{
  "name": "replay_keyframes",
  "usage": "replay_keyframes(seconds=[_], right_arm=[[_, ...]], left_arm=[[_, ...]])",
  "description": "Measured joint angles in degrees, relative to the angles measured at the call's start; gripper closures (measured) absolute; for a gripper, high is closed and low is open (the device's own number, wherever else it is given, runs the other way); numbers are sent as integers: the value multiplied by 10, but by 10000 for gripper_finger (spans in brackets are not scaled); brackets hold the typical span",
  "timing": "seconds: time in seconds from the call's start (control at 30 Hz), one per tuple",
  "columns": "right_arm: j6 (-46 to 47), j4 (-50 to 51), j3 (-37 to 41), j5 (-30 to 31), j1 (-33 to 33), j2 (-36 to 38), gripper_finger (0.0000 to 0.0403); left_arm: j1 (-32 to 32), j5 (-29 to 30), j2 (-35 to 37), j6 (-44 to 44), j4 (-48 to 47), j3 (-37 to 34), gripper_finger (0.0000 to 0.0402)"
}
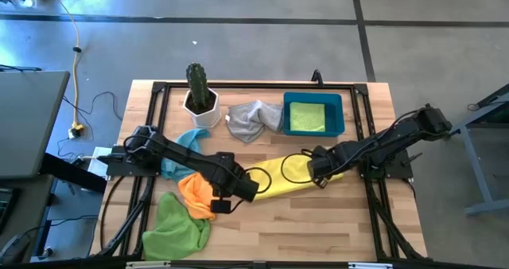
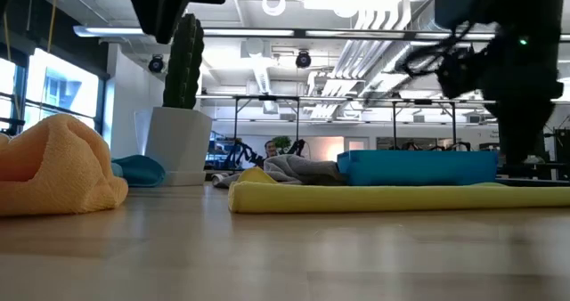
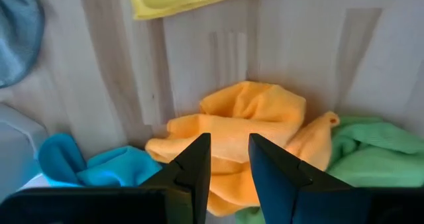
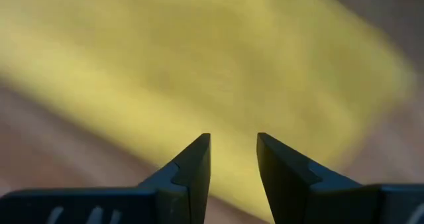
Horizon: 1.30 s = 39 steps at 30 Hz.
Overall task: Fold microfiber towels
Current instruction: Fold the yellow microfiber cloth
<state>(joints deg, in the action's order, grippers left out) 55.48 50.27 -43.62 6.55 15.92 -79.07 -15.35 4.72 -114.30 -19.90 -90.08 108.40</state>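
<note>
Open right hand [image 4: 231, 159] (above yellow towel [image 4: 218, 71])

Overhead, table-level, two close wrist views.

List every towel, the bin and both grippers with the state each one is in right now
yellow towel: flat, folded strip
orange towel: crumpled
lime green towel: crumpled on the table
second lime green towel: folded, in the blue bin
grey towel: crumpled
light blue towel: crumpled
left gripper: open, empty
right gripper: open, empty
</note>
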Motion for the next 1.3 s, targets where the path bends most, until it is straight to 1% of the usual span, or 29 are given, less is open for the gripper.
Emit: replay_keyframes(seconds=[0.07,0.13,0.2,0.3,0.4,0.57,0.73,0.83,1.03,1.17,1.3], right_arm=[[-8,-87,0,-8,8,0,289],[-42,-180,0,-4,15,0,287],[-94,-277,0,3,21,0,281],[-178,-396,-2,11,23,-9,265],[-236,-477,-2,34,22,-31,243],[-276,-594,-2,42,20,-82,207],[-402,-697,-2,43,39,-135,199],[-440,-706,-15,42,46,-166,198],[-436,-708,-76,44,35,-227,198],[-434,-704,-125,39,32,-275,198],[-414,-666,-174,38,36,-315,198]], left_arm=[[-6,-5,0,0,0,0,310],[-10,-16,0,-1,0,0,310],[-14,-24,0,-4,0,0,310],[-19,-28,0,-5,0,0,310],[-24,-28,0,-20,1,0,310],[-34,-30,20,-77,0,0,310],[-53,-28,64,-129,1,0,310],[-64,-21,94,-155,4,0,310],[-80,47,146,-193,7,0,310],[-84,68,170,-215,12,0,310],[-96,87,189,-211,16,0,310]])
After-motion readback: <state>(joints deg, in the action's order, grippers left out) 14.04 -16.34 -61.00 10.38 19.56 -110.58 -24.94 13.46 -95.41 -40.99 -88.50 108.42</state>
